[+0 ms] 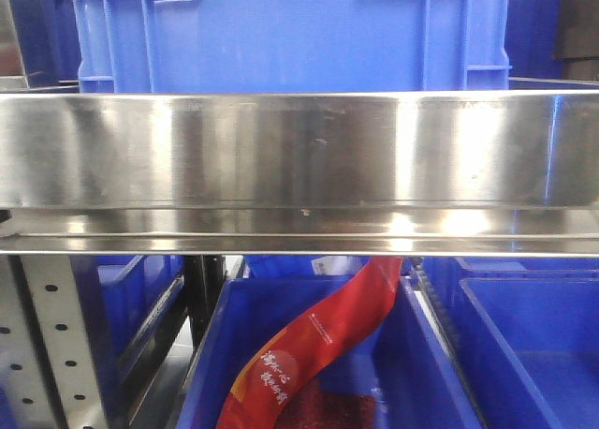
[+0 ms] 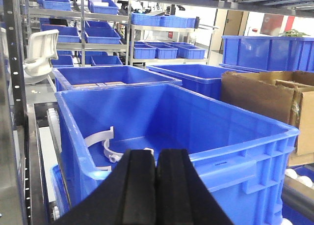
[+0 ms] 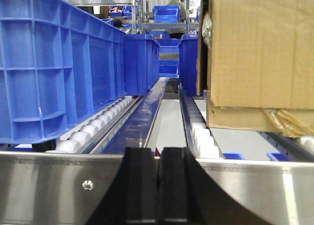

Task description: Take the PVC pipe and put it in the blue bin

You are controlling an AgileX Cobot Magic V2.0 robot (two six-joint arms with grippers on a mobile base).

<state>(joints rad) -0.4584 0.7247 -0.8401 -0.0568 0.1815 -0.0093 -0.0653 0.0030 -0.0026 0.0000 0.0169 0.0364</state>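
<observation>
Blue plastic shows in every view. From the left wrist, the left hand (image 2: 156,185) sits at the bottom edge with its two black fingers (image 2: 139,185) pressed together, nothing between them. Just beyond it stands a large blue bin (image 2: 235,156), and inside, against its near left wall, lie curved white PVC pipe pieces (image 2: 105,145). More blue bins stand behind it, and a brown cardboard box (image 2: 265,99) is just to its right. A white moulded part (image 2: 39,55) rests on the shelf rack at the far left.

From the right wrist, the right hand (image 3: 158,185) is likewise closed, fingers touching and holding nothing, in front of a steel rail (image 3: 49,185). Beyond the rail run roller tracks (image 3: 98,126), with a tall blue crate (image 3: 54,63) on the left track and a stacked cardboard carton (image 3: 260,53) on the right.

The front view shows a broad stainless steel shelf edge (image 1: 299,157) across the middle, a blue container (image 1: 290,31) sitting on top, and beneath it a lower blue tub (image 1: 412,373) holding a red packet (image 1: 318,340) with white lettering. No hand shows there.
</observation>
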